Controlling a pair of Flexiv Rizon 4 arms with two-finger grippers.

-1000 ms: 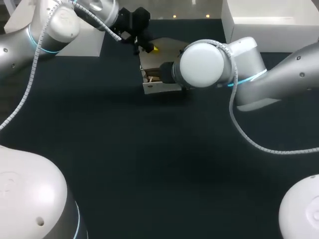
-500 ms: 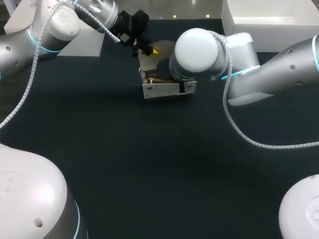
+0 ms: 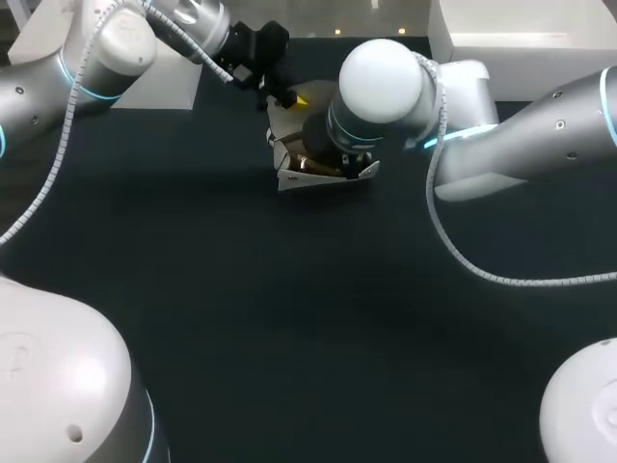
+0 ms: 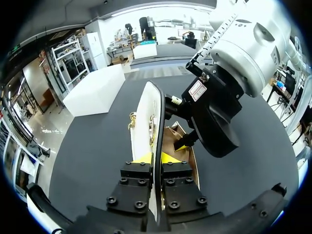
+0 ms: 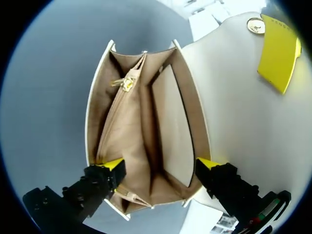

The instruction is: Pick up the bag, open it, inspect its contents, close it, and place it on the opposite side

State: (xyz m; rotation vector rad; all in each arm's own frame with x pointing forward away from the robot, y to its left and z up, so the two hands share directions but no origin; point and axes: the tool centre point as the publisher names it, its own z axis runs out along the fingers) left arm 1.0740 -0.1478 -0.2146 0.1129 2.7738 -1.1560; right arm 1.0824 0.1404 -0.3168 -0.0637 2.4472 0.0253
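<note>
The white bag (image 3: 323, 177) stands at the back middle of the dark table, its mouth facing up. My left gripper (image 3: 294, 96) is behind it, shut on the raised white flap (image 4: 144, 122). In the left wrist view that gripper (image 4: 156, 158) clamps the flap's edge. My right wrist hangs right over the bag and hides its own fingers in the head view. In the right wrist view my right gripper (image 5: 158, 165) is open, its fingers straddling the bag's mouth (image 5: 146, 126). Inside I see tan lining, a zip pocket with a gold pull and a divider, and no loose items.
A white box (image 3: 159, 82) sits at the back left of the table (image 3: 289, 318) and another white box (image 3: 521, 39) at the back right. Both are apart from the bag. Dark tabletop stretches in front of the bag.
My right gripper has opened wide and its wrist has barely moved, staying over the bag. The left gripper has kept its hold on the flap.
</note>
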